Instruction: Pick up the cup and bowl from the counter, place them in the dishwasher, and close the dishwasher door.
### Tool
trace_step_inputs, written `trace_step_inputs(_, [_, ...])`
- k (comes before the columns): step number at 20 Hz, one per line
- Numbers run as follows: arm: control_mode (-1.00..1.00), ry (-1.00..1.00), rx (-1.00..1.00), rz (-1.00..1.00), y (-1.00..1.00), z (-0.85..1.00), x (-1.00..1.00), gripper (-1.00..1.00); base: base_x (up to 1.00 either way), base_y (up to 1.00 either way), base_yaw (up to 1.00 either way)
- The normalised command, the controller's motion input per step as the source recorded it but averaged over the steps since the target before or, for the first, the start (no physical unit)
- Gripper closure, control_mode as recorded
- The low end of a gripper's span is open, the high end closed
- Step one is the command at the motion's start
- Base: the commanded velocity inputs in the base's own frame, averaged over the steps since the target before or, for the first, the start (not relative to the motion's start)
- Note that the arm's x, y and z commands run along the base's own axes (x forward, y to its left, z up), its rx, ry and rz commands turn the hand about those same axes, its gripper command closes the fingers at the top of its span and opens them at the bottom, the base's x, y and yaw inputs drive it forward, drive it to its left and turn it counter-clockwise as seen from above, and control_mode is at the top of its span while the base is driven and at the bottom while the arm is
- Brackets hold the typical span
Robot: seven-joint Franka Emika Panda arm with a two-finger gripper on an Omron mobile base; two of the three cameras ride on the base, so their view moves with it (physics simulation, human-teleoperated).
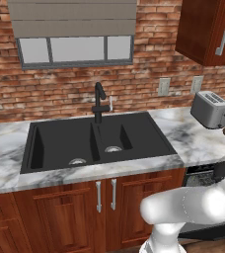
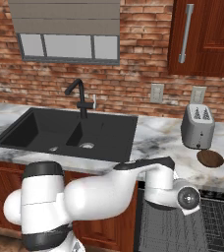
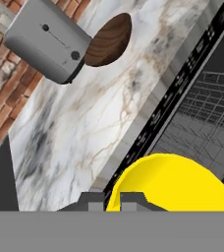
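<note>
- Gripper (image 3: pixel 112 199): clamped on the yellow cup (image 3: pixel 175 183), above the dishwasher (image 3: pixel 202 123) rack.
- Bowl (image 2: pixel 210 158): brown, on the counter (image 2: pixel 158 135), just beside the toaster (image 2: pixel 197 126).
- Sink (image 1: pixel 92 141): black, well left of the toaster.

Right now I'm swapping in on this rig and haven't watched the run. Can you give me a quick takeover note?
Gripper: shut on the cup, held near the counter edge, over the dishwasher with its rack showing.
Bowl: on the counter, beside the toaster, not yet picked up.
Done: cup picked up.
Left: place the cup in the rack, fetch and load the bowl, close the dishwasher door.
</note>
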Motion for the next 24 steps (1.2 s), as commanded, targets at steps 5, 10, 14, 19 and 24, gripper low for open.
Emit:
trace_step_inputs(5, [-1.0,0.0,0.0,0.0,0.0,-0.38,0.0,1.0,0.0,0.0,0.0])
trace_step_inputs(10, [-1.0,0.0,0.0,0.0,0.0,-0.42,0.0,1.0,0.0,0.0,0.0])
trace_step_inputs(14, [-1.0,0.0,0.0,0.0,0.0,-0.37,0.0,1.0,0.0,0.0,0.0])
trace_step_inputs(19, [-1.0,0.0,0.0,0.0,0.0,-0.38,0.0,1.0,0.0,0.0,0.0])
trace_step_inputs(24, [-1.0,0.0,0.0,0.0,-0.07,-0.33,0.0,1.0,0.0,0.0,0.0])
